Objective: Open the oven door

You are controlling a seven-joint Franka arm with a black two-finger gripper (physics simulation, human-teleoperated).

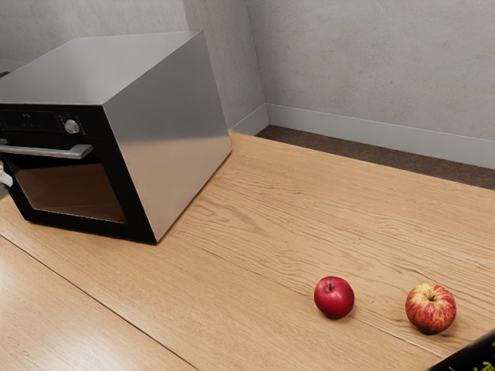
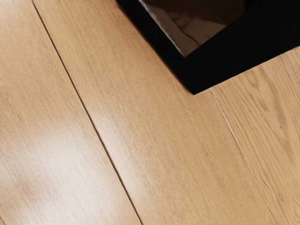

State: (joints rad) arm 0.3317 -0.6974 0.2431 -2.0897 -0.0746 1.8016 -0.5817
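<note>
Gripper [image 1: 5,178]: partly visible at the oven's front; whether apart or together cannot be determined. Oven door [image 1: 128,197]: closed, near the gripper, extending toward the exterior view's right. Door handle [image 1: 68,151]: near the gripper. Red apple [image 1: 334,297] and red-yellow apple [image 1: 431,309]: on the wooden table [image 1: 255,232], well apart from the gripper.

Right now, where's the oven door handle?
Exterior view's left: the oven door handle runs across the front of the oven, just below the control panel and knob, above the door window.
</note>
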